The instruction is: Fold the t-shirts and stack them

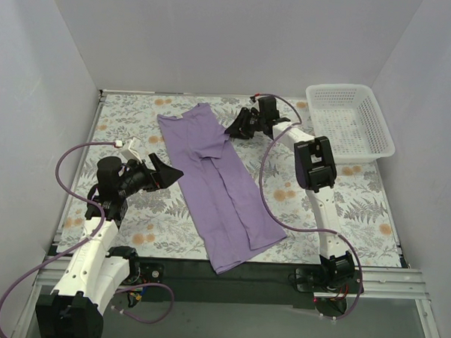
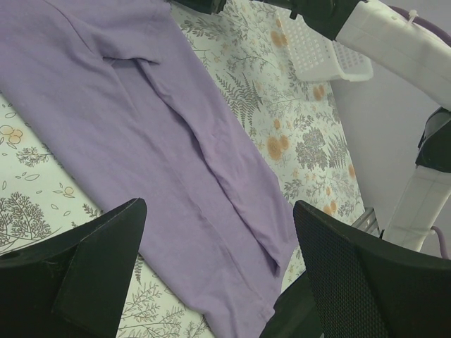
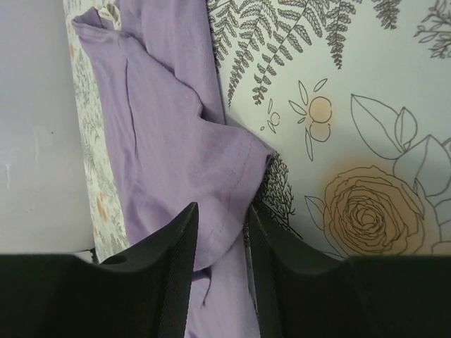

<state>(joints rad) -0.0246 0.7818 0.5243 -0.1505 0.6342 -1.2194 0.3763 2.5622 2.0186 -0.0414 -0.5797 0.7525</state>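
The lavender-purple t-shirt [image 1: 221, 184] lies on the floral table as a long strip with both sides folded in. Its neck points to the back and its hem reaches the front edge. My left gripper [image 1: 169, 170] is open and empty just left of the shirt's middle; in the left wrist view the left gripper [image 2: 218, 232] hovers above the shirt [image 2: 141, 127]. My right gripper [image 1: 233, 129] is at the shirt's upper right edge. In the right wrist view the right gripper [image 3: 222, 225] is narrowly open over the sleeve's raised corner, which juts out past the shirt's right edge. The white neck tag [image 3: 109, 10] shows.
A white lattice basket [image 1: 347, 122] stands at the back right corner and also shows in the left wrist view [image 2: 317, 56]. The right arm [image 1: 316, 162] reaches across the table's right half. White walls close in the left, back and right sides.
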